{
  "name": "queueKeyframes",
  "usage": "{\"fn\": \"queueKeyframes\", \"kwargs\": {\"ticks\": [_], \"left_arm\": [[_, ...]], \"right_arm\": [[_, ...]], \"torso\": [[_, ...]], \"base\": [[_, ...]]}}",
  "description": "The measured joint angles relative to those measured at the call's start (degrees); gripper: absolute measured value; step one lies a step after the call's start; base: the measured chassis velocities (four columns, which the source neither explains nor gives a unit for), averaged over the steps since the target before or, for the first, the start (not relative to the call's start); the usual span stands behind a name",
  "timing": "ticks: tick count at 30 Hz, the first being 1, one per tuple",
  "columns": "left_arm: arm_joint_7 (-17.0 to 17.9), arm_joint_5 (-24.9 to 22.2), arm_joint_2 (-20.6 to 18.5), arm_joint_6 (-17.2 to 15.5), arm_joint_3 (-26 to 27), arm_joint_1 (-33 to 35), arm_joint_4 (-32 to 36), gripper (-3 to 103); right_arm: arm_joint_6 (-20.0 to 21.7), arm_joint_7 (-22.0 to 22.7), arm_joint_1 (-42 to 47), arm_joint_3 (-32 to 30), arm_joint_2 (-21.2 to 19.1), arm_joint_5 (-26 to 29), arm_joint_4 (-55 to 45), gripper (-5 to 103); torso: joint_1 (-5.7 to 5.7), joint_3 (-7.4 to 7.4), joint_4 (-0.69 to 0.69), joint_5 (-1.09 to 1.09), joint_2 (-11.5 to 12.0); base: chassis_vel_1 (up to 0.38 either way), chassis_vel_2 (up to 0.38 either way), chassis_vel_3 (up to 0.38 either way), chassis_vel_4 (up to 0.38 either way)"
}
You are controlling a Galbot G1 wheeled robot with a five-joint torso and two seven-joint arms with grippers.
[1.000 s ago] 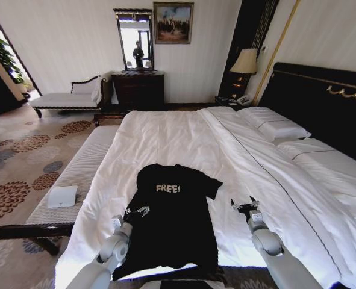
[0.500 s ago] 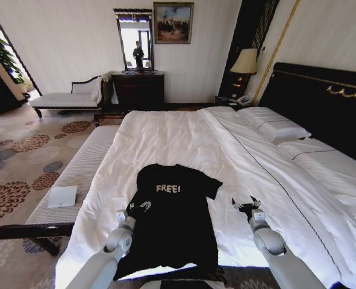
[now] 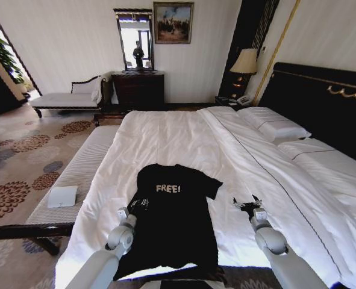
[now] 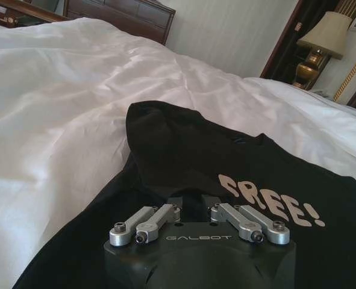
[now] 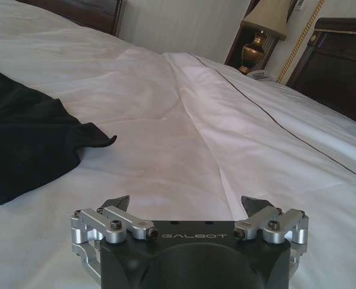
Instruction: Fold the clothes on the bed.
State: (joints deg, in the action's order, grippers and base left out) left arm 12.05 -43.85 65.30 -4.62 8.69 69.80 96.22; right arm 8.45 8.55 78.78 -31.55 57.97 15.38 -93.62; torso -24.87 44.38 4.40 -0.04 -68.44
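The clothes are one black T-shirt (image 3: 173,223) with white "FREE!" lettering, lying flat near the foot of the white bed (image 3: 165,138). My left gripper (image 3: 139,203) hovers low over the shirt's left edge, just behind the sleeve. In the left wrist view the left gripper (image 4: 194,205) has its fingers drawn together over the black T-shirt (image 4: 184,156). Whether cloth is pinched between them is hidden, dark on dark. My right gripper (image 3: 247,205) is over bare sheet to the right of the shirt. The right wrist view shows that gripper (image 5: 185,201) open, with the shirt's sleeve (image 5: 33,138) off to one side.
White pillows (image 3: 274,126) lie against the dark headboard (image 3: 322,102) on the right. An upholstered bench (image 3: 69,180) with a white box (image 3: 62,196) runs along the bed's left side. A dresser (image 3: 138,90), chaise (image 3: 69,96) and lamp (image 3: 245,61) stand at the far wall.
My left gripper has slid forward along the shirt's left edge toward the sleeve. The right gripper has crept slightly to the right. The shirt has kept its shape.
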Motion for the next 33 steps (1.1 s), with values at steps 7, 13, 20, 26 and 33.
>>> {"fn": "queueKeyframes", "kwargs": {"ticks": [7, 13, 20, 26, 33], "left_arm": [[0.37, -0.4, 0.08, -0.09, 0.25, -0.09, 0.02, 18], [0.99, -1.5, 0.22, -0.47, 0.55, -0.56, -0.3, 24], [1.38, -2.37, 0.58, -0.97, 0.62, -1.08, -0.76, 48], [1.3, -2.36, 0.87, -0.95, 0.65, -1.5, -1.14, 64], [1.15, -2.35, 1.04, -0.91, 0.76, -1.95, -1.57, 42]], "right_arm": [[0.08, -0.04, 0.16, -0.04, -0.05, 0.03, -0.4, 100], [0.25, -0.11, 0.45, -0.14, -0.16, 0.5, -0.91, 100], [0.49, -0.19, 0.48, -0.17, -0.23, 1.16, -1.18, 100], [0.49, -0.21, 0.45, -0.16, -0.23, 1.15, -1.19, 100], [0.48, -0.22, 0.71, -0.43, -0.27, 1.12, -1.19, 100]], "torso": [[0.0, 0.0, 0.0, 0.0, 0.0], [0.0, 0.0, 0.0, 0.0, 0.0], [0.0, 0.0, 0.0, 0.0, 0.0], [0.0, 0.0, 0.0, -0.01, 0.0], [0.0, 0.0, 0.0, 0.0, 0.0]], "base": [[0.0, 0.0, 0.0, 0.0], [0.0, 0.0, 0.0, 0.0], [0.0, 0.0, 0.0, 0.0], [0.0, 0.0, 0.0, 0.0], [0.0, 0.0, 0.0, 0.0]]}}
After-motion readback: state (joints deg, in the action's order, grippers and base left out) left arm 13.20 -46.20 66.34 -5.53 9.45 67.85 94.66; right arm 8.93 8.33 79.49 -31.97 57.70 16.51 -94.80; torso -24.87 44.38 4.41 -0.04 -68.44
